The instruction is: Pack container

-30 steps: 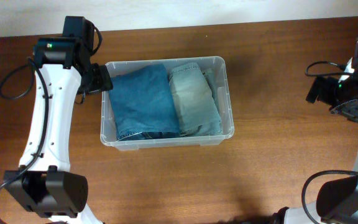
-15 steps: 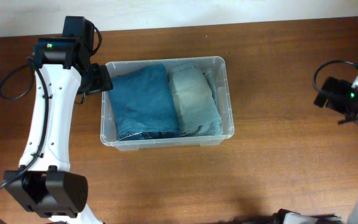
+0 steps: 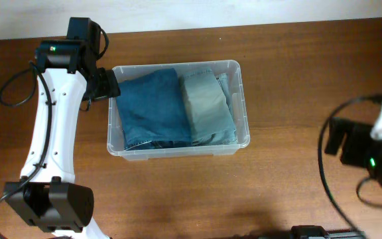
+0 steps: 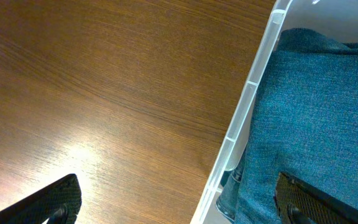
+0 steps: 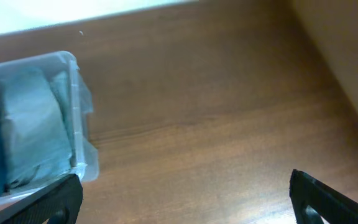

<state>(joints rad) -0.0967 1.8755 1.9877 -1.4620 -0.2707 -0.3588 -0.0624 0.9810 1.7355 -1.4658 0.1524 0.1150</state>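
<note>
Carefully: my left gripper (image 4: 182, 204), open, straddles the left wall of the large clear plastic bin (image 3: 178, 151) in the middle; right gripper (image 5: 188, 202) open, well right. I'd pinch only rim, not the folded dark-blue denim (image 3: 152, 106).

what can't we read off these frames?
1. container floor: overhead, covered by the dark blue denim and the light denim.
2. left gripper fingertips: left wrist view, in sight at the bottom corners, but contact with the rim is unclear.
3. right gripper fingertips: right wrist view, in sight at the bottom corners, but picture blurred. Overhead, the right arm hides them.
</note>
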